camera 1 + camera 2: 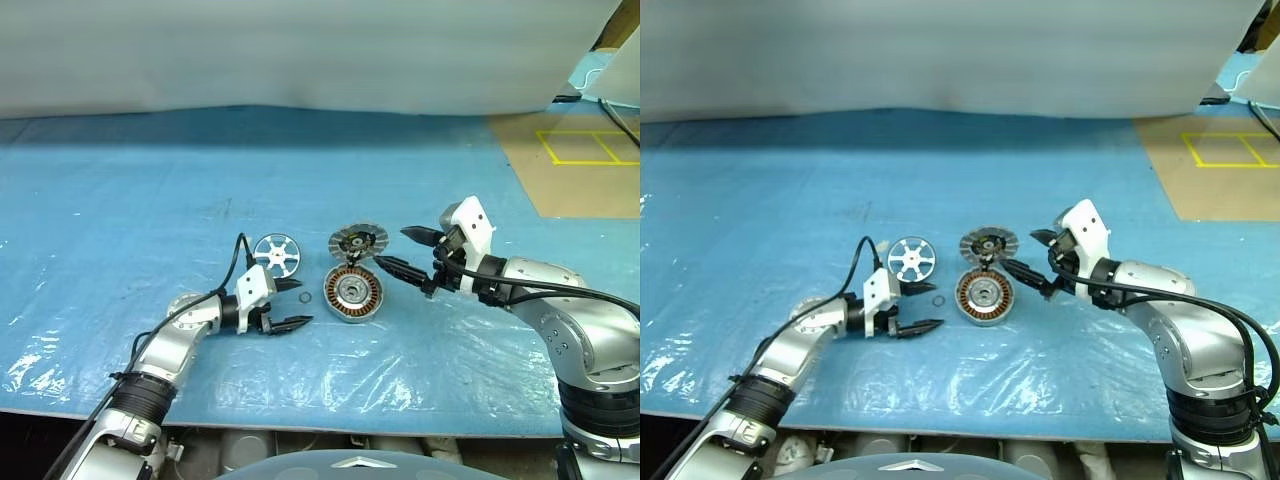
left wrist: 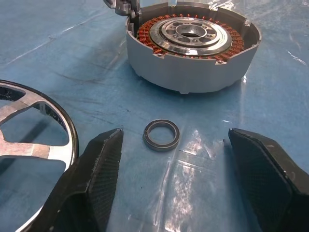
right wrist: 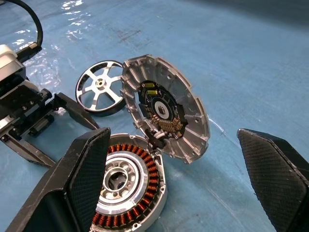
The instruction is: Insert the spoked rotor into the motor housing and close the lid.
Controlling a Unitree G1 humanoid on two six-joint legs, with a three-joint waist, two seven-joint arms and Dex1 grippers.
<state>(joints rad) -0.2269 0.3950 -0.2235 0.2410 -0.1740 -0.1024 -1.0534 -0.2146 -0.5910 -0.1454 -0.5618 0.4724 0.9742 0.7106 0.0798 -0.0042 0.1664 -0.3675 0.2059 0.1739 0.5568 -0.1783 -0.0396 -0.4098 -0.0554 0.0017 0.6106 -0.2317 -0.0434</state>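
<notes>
Lying flat left of the housing (image 1: 353, 294), the rotor (image 1: 276, 252) waits; the lid (image 1: 358, 240) stands propped open behind. Left gripper (image 2: 169, 159), open, straddles a small ring (image 2: 161, 134). Right gripper (image 3: 183, 179), open, frames lid and housing.

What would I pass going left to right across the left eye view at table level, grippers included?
Left gripper, open → spoked rotor → small loose ring → motor housing, with the lid standing open at its far edge → right gripper, open.
</notes>
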